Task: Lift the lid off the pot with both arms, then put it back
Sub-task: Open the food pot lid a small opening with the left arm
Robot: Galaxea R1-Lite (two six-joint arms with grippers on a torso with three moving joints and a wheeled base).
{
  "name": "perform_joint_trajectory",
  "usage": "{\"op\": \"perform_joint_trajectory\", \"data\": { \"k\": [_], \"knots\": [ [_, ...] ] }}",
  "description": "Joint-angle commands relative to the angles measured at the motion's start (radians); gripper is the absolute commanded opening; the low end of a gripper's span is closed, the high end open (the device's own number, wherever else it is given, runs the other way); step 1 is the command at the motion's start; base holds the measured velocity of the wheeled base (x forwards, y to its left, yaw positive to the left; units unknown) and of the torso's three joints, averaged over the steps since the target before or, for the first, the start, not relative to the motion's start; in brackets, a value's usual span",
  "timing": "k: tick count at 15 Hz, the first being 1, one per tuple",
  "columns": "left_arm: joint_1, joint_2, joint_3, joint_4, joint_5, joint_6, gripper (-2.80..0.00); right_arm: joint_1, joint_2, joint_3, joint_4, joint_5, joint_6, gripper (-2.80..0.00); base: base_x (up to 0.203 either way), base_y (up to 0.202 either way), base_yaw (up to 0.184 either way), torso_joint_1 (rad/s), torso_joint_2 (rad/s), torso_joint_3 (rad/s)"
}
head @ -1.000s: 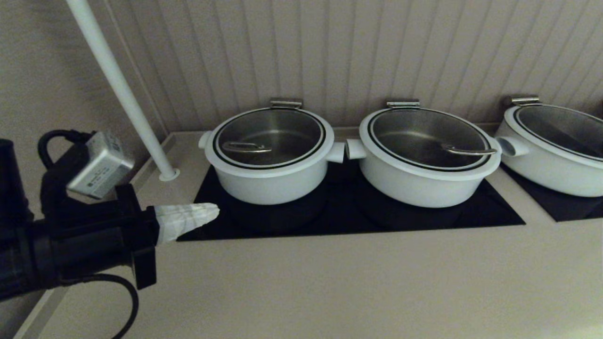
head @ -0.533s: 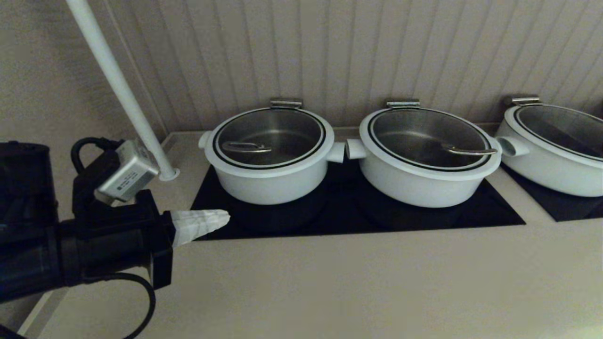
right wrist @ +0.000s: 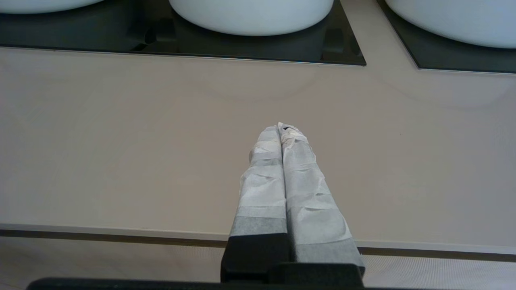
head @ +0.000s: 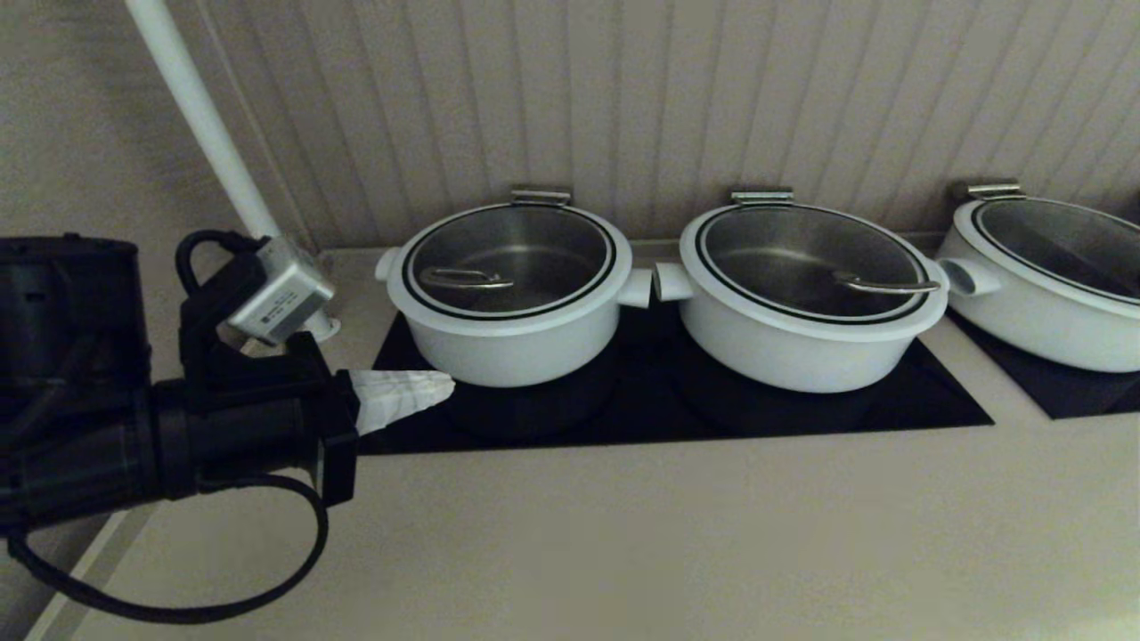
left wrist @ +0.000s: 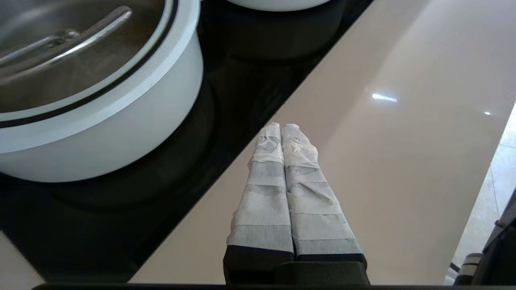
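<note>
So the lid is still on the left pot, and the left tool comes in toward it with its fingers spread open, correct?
Not quite. The left tool has its fingers pressed shut, not spread; the left wrist view shows the two wrapped tips touching. The rest holds: the lid sits on the pot, and the tool is beside the pot's base, clear of it.

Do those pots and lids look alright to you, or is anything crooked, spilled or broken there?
Nothing stands out. The lid sits flat on the pot, and the two neighbouring pots are covered too. No spills show on the counter. The left gripper, fingers shut, hovers near the pot; the right gripper, also shut, hangs over bare counter.
</note>
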Motion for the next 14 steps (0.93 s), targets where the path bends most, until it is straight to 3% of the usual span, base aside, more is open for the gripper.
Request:
{"op": "perform_joint_trajectory", "data": {
  "k": [1,14],
  "knots": [
    [-0.005,0.010,-0.008,-0.002,-0.003,0.002,-2.80,0.000,0.000,0.000,0.000,0.001,0.000,-2.80,0.000,0.000,0.000,0.000,0.00,0.000],
    [-0.019,0.119,-0.024,-0.088,-0.003,-0.011,-2.80,0.000,0.000,0.000,0.000,0.001,0.000,-2.80,0.000,0.000,0.000,0.000,0.00,0.000]
  ]
}}
